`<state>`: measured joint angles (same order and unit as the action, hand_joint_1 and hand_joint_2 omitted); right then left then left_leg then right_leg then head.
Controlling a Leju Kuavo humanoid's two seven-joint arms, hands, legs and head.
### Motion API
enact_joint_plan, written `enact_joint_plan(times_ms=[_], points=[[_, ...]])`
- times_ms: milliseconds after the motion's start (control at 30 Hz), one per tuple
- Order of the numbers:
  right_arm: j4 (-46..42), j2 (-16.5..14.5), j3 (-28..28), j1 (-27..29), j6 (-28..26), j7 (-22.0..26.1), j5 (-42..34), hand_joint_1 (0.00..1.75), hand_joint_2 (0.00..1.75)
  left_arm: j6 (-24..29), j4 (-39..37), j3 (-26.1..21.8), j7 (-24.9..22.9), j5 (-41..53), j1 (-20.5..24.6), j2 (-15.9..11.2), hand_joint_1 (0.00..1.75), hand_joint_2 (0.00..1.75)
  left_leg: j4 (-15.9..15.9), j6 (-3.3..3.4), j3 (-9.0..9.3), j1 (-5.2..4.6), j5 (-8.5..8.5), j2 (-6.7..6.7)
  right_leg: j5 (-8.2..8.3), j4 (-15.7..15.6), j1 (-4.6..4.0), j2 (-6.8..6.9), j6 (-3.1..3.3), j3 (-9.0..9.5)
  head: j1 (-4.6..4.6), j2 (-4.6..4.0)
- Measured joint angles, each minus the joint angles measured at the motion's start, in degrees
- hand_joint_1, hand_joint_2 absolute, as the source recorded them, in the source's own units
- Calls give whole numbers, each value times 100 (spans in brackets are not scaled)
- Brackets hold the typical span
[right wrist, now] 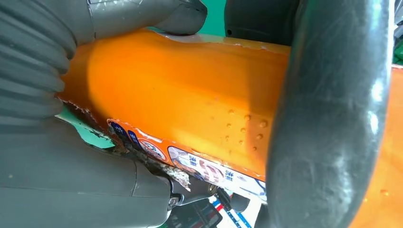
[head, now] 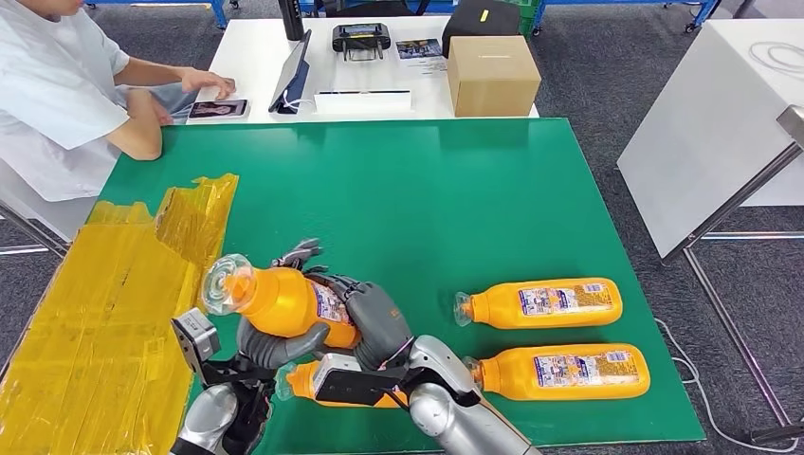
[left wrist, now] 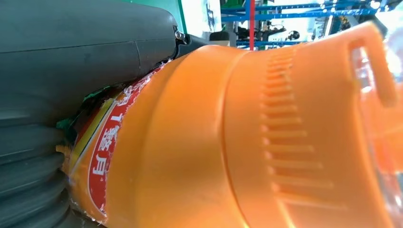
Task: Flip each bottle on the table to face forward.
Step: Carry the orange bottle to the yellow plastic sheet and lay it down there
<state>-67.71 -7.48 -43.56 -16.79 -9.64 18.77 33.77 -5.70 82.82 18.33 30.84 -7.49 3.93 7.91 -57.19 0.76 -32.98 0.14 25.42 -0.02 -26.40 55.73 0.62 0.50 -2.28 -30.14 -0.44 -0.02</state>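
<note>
Both my hands hold one orange bottle [head: 283, 300] up off the green table [head: 427, 190], its clear cap pointing left and toward me. My left hand [head: 272, 344] grips it from below, my right hand [head: 377, 322] wraps its labelled body. In the left wrist view the bottle [left wrist: 247, 142] lies against my left hand [left wrist: 71, 71]. In the right wrist view my right hand [right wrist: 57, 180] is closed round the bottle [right wrist: 180, 95], with a dark finger [right wrist: 328, 118] across it. A second bottle [head: 301, 382] lies under my arms. Two more bottles [head: 545, 302] [head: 564, 371] lie at the right, labels up, caps left.
A yellow taped sheet [head: 85, 313] covers the table's left side. A person [head: 57, 85] sits at the far left corner. Behind the green table stands a white table [head: 256, 57] with a cardboard box [head: 491, 74] and devices. Another white table [head: 711, 123] is at the right.
</note>
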Motion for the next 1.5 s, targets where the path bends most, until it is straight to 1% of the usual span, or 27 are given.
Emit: enact_joint_plan(times_ms=[500, 533, 567, 633, 667, 700, 833, 900, 1000, 1100, 1200, 1333, 1400, 1433, 1500], points=[[72, -22, -73, -20, -97, 1, -182, 175, 175, 180, 40, -90, 94, -283, -60, 129, 175, 175, 0, 0, 0, 0, 0, 0, 0, 0, 0, 0, 0, 0, 0, 0], [72, -23, -72, -20, -123, 3, -206, 166, 175, 199, 52, -91, 103, -300, -65, 135, 175, 175, 0, 0, 0, 0, 0, 0, 0, 0, 0, 0, 0, 0, 0, 0], [72, -25, -69, -20, -153, 7, -233, 126, 175, 223, 63, -91, 109, -315, -71, 141, 175, 175, 0, 0, 0, 0, 0, 0, 0, 0, 0, 0, 0, 0, -1, 0], [68, -30, -61, -19, -217, 30, -309, 39, 175, 274, 92, -92, 121, -335, -83, 151, 175, 175, 0, 0, 0, 0, 0, 0, 0, 0, 0, 0, 0, 0, 0, 0], [59, -34, -55, -12, -249, 51, -371, 3, 175, 320, 114, -94, 130, -333, -87, 156, 175, 175, 0, 0, 0, 0, 0, 0, 0, 0, 0, 0, 0, 0, 0, 0], [38, -40, -45, 3, -278, 83, -459, 0, 175, 381, 139, -95, 143, -320, -89, 162, 175, 175, 0, 0, 0, 0, 0, 0, 0, 0, 0, 0, 0, 0, 1, 0], [-171, -67, 78, 170, -319, 265, -997, 0, 175, 749, 273, -120, 226, -174, -80, 195, 175, 175, -1, 0, 0, 0, 0, 0, 0, 0, 1, 0, 0, 0, 1, 0], [-387, -63, 172, 317, -339, 391, -1274, 0, 175, 1087, 348, -193, 297, -37, -47, 208, 175, 175, 0, 0, 0, 0, 0, -1, 0, 0, 0, 0, 0, -1, 3, 0], [-889, -31, 356, 525, -429, 549, -1574, 0, 175, 1664, 431, -432, 363, 187, 42, 175, 175, 175, 0, 0, 2, 0, 0, 2, 1, 0, 0, -3, 1, -2, -1, 0], [-1320, 16, 522, 664, -503, 607, -1717, 0, 175, 2009, 504, -579, 419, 463, 102, 134, 175, 175, 0, -1, 3, 4, -2, -4, 1, 0, -1, 1, 1, 0, 2, 0], [-1706, 46, 664, 795, -580, 684, -1799, 0, 175, 2517, 569, -703, 532, 943, 172, 104, 175, 175, 0, -1, 3, 3, -2, 0, 1, 1, -1, -3, 1, 2, 1, 0], [-2025, 79, 787, 888, -632, 730, -1823, 0, 175, 2867, 619, -823, 590, 1275, 241, 58, 175, 175, -1, -1, 3, 2, -2, 1, 1, 0, 0, -3, 1, 2, 1, 0], [-2137, 86, 827, 925, -682, 776, -1843, 0, 175, 3195, 621, -855, 562, 1738, 269, 30, 175, 175, -1, -1, 3, 2, -2, 2, 1, 0, 0, -3, 1, 1, 1, 0], [-2197, 90, 848, 949, -721, 809, -1861, 0, 175, 3402, 613, -860, 476, 2131, 301, 2, 175, 175, -1, -1, 3, 2, -2, 2, 1, 0, 0, -3, 1, 1, 1, 0], [-2355, 101, 901, 1015, -805, 874, -1921, 0, 175, 3810, 536, -859, 135, 3219, 420, -103, 175, 175, -1, -1, 4, 2, -2, 0, 1, 0, 0, -2, 1, 1, 1, 0]])
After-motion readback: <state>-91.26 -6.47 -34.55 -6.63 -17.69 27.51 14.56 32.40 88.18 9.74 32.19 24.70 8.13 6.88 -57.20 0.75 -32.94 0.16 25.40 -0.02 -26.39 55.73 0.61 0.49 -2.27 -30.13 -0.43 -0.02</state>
